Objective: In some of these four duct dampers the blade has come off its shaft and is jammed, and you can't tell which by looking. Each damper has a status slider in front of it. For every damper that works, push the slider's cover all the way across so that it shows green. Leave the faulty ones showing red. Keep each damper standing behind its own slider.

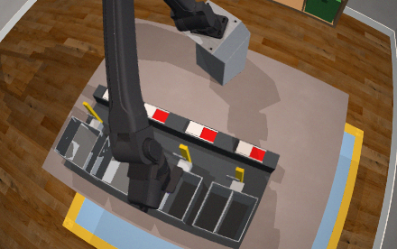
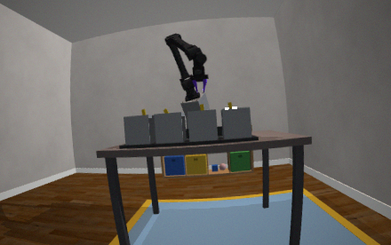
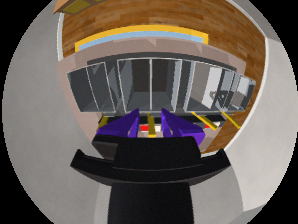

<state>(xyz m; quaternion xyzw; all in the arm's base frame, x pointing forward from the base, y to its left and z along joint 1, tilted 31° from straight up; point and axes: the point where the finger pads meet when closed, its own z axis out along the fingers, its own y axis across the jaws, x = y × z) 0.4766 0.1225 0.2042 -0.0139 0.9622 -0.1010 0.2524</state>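
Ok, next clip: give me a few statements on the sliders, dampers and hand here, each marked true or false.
1. The three sliders in plain sight, such as the middle slider, show red. True.
2. The hand grips a yellow lever. False: it hangs above the dampers, partly open, holding nothing.
3. Four dampers stand in a row, such as the end damper. True.
4. One slider shows green. False: no green shows; the fourth slider is mostly hidden by the arm.
5. A damper lies toppled on the floor. False: all stand on the table.
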